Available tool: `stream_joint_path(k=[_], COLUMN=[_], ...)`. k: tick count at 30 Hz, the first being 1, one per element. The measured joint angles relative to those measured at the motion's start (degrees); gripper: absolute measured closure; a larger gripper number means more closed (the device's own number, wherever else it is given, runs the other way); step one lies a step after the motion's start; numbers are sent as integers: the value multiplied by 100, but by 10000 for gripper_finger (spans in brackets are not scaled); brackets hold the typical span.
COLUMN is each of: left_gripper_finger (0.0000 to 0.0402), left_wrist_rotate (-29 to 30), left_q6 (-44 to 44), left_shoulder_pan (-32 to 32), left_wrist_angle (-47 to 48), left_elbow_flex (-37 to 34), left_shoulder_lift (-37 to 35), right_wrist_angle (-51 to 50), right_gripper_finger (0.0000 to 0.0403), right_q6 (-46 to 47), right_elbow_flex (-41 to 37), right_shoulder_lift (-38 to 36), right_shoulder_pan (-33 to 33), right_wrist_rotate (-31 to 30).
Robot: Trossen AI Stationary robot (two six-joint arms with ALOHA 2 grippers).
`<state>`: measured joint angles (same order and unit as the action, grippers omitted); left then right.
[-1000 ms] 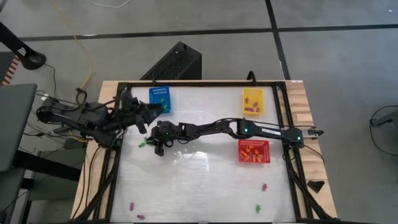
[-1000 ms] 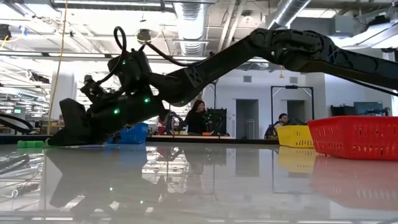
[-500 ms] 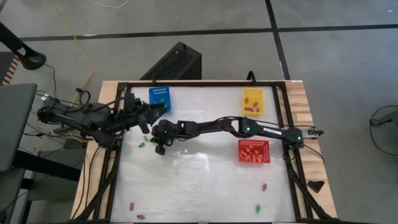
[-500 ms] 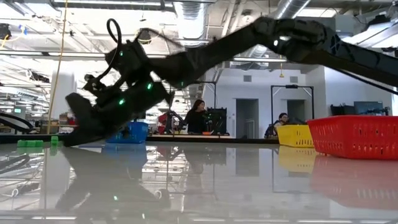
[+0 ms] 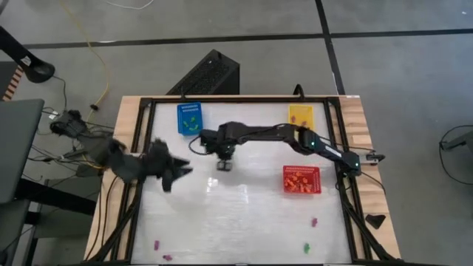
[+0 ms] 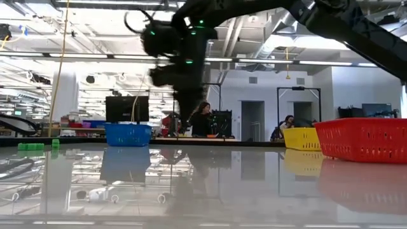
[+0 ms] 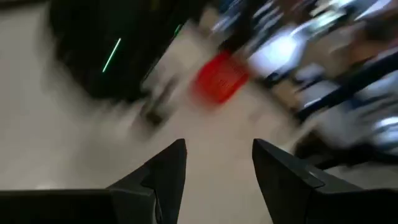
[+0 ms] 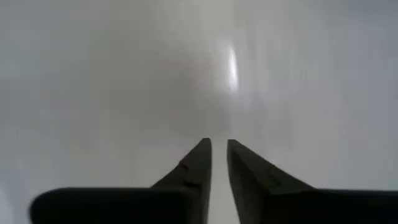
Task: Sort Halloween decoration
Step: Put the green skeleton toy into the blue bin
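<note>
Right gripper (image 5: 224, 164) hangs above the worktop (image 5: 244, 214) beside the blue basket (image 5: 189, 117), fingers nearly closed, empty. Left gripper (image 5: 179, 168) near the left edge, fingers apart. Loose decoration pieces (image 5: 313, 221) lie toward the front corners.

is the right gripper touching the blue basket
Apart. The high view shows the right gripper out over bare table, with white surface plainly between it and the blue basket.

three baskets (image 5: 189, 117), two arms (image 5: 273, 134), at least six loose pieces (image 5: 313, 221)
</note>
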<state>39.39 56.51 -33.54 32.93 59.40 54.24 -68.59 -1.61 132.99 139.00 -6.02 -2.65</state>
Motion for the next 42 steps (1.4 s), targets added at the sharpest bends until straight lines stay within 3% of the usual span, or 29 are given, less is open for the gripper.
stream_joint_path(k=[5,8,11,19,26,32,37,42], left_gripper_finger=[228,228,228,226,212,189,170,168], left_wrist_rotate=[431,-292,-1056,-2233,-2386,-2884,-3405,-3646], left_q6=[2977,4314,4744,3687,2793,2094,1378,545], left_shoulder_pan=[-964,-1077,-933,-120,586,1262,2066,2895], left_wrist_angle=[2981,4718,5256,3664,3575,3323,2535,2959], left_elbow_flex=[-2,-7,-287,-1854,-1842,-1919,-2045,-2048], left_shoulder_lift=[634,936,829,-681,-1202,-964,-505,276], right_wrist_angle=[-1193,-1278,-1220,-1179,-1142,-1193,-1181,-1200], right_gripper_finger=[290,288,287,286,286,285,285,285], right_q6=[-37,-37,-60,-492,-614,-610,-599,-601], right_elbow_flex=[3,2,2,11,13,13,13,13], right_shoulder_lift=[-262,-333,-474,-730,-925,-999,-1010,-1023], right_shoulder_pan=[-403,-636,-820,-1032,-1044,-987,-921,-839], right_wrist_rotate=[-191,-190,-187,-134,82,133,137,139])
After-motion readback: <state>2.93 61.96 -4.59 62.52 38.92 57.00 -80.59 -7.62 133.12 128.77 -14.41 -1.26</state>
